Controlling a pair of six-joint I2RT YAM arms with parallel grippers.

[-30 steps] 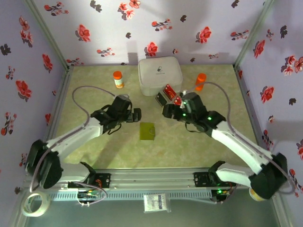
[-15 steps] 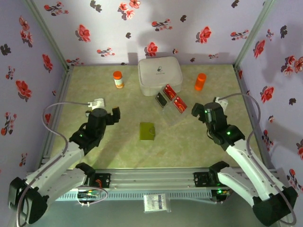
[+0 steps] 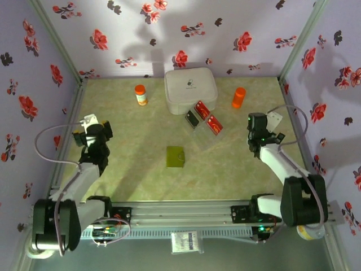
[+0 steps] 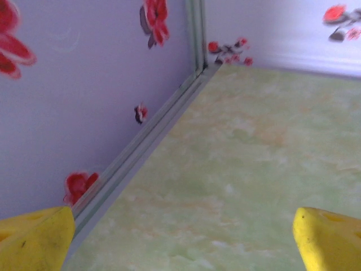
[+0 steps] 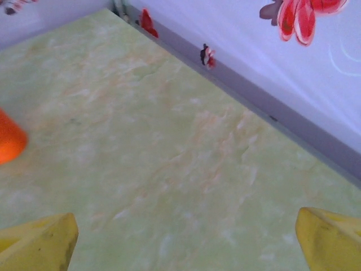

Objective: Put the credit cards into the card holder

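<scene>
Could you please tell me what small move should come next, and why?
Probably draw both arms back to rest, away from the credit cards by the white box: both grippers stand open, and the cards lie in the clear card holder.

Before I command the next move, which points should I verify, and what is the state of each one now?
1. Left jaws open and empty: ok.
2. Right jaws open and empty: ok.
3. Cards uncovered, in front of the white box: ok.
4. Holder open for cards: ok, it lies open with the cards in it.
5. Arms apart from cards and holder: ok, both stand near the side walls.
6. Card count: cannot tell, too small in the top view.
</scene>
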